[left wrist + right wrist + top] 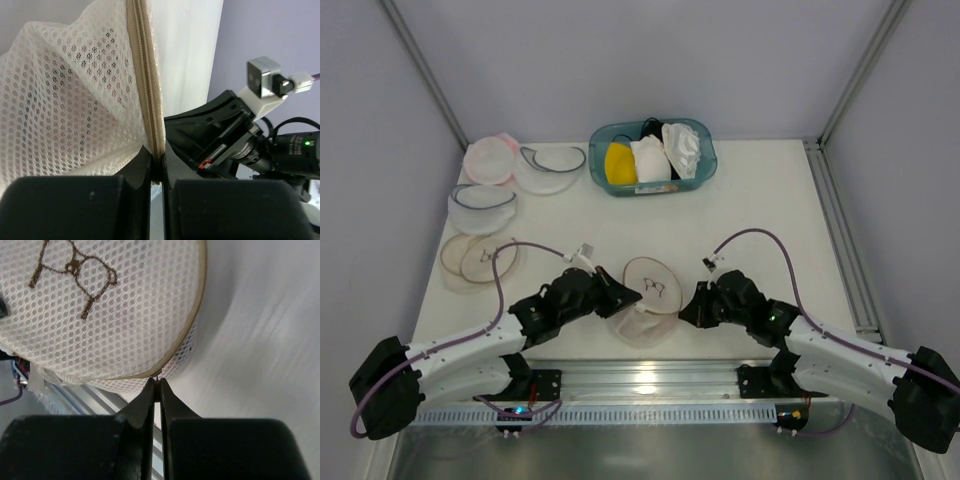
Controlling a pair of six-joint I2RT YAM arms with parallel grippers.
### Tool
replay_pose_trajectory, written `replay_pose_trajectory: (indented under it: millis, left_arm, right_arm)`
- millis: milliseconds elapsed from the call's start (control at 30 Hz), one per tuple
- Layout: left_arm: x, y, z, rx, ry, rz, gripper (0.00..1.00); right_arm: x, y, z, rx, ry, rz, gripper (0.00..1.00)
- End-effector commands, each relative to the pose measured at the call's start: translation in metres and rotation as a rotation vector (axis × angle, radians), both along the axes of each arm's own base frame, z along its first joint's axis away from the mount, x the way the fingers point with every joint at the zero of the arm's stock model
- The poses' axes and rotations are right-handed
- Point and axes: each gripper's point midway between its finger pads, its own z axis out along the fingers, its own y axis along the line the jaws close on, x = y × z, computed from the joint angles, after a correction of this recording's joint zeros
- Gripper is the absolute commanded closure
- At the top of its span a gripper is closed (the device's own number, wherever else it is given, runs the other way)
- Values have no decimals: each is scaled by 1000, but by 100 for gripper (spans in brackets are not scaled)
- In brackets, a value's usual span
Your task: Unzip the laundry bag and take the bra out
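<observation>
Contents show only as pinkish blur inside the round, tan-rimmed white mesh laundry bag point(65, 100); left tool point(157, 154) clamps its zipper seam, right tool point(157, 383) pinches its rim.

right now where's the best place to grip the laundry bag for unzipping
The tan zipper band round the laundry bag, edge-on from either side: it looks firmer than the slack mesh. The left claw pinches it so; the right claw pinches the rim opposite.
</observation>
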Motion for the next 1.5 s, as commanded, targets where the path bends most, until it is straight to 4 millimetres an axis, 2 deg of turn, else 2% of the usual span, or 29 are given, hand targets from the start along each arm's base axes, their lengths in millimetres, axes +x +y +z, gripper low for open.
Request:
replay_pose_trajectory:
  millis: [0,67,133,233,367,400,467,500,533,600,633,667,700,733,767,800,833,867,967,1033,1067,1133,1167,1200,1267,1300,1333,1433,1467]
  left_arm:
    - [5,3,31,17,-87,-29,100]
    - [1,7,30,62,-89,-76,100]
    - [-1,11,30,95,-79,-100,100]
    - [0,17,28,129,-82,-129,100]
    - [18,19,30,141,-131,-112,100]
    - [28,18,30,140,-147,-107,100]
    - [42,9,41,114,-189,-118,100]
    - [51,4,31,144,-185,-129,100]
    - [60,-7,48,102,-224,-149,100]
    - [72,-22,53,82,-253,-190,100]
    - [78,-37,49,52,-258,-232,100]
    - [85,-48,61,12,-285,-251,99]
    - [90,-56,65,-17,-305,-268,93]
    - [97,-65,54,-33,-278,-276,90]
    - [103,-76,73,-91,-327,-304,84]
    - [107,-81,76,-107,-333,-314,77]
    - [113,-86,67,-110,-305,-316,67]
    - [113,-88,67,-115,-297,-326,43]
    - [118,-80,66,-91,-275,-262,18]
    - [113,-64,53,-41,-245,-202,12]
    - [115,-49,66,-16,-278,-134,9]
    - [99,-24,43,88,-194,-85,7]
    - [87,-11,52,108,-198,-51,4]
    - [77,-4,46,121,-179,-48,3]
    - [60,0,57,83,-179,-52,3]
    - [48,-2,50,88,-144,-80,3]
    - [39,-2,43,84,-119,-93,3]
    - [19,-19,40,10,-85,-148,3]
    - [16,-23,40,-8,-81,-162,3]
  right_arm:
    - [16,-37,0,-202,-62,-112,96]
    - [22,-43,7,-228,-85,-146,96]
    - [27,-56,4,-292,-99,-187,96]
    - [30,-62,6,-329,-113,-202,96]
    - [29,-59,16,-308,-128,-182,96]
    - [29,-58,19,-299,-133,-177,96]
    - [27,-56,23,-279,-139,-158,96]
    - [26,-53,27,-257,-150,-150,96]
    - [25,-52,30,-244,-153,-144,96]
    - [22,-47,35,-214,-160,-116,96]
    - [22,-46,36,-210,-160,-112,96]
    - [21,-44,38,-199,-161,-103,96]
    - [20,-43,40,-192,-165,-101,96]
    - [20,-43,41,-187,-166,-102,96]
    - [20,-42,43,-179,-167,-100,96]
    - [19,-42,44,-173,-168,-97,96]
    - [19,-42,46,-167,-173,-98,96]
    - [18,-42,48,-161,-176,-100,96]
    - [18,-44,51,-148,-186,-108,96]
    - [17,-43,53,-135,-191,-109,96]
    - [18,-42,55,-124,-198,-108,96]
    - [17,-37,59,-101,-201,-90,96]
    - [18,-32,63,-77,-213,-74,96]
    - [17,-28,63,-63,-221,-52,96]
    - [10,-9,77,29,-243,38,96]
    - [7,-4,76,49,-243,66,96]
    - [3,7,87,114,-265,114,96]
    - [1,22,96,183,-278,169,96]
    - [-1,25,92,184,-260,187,96]
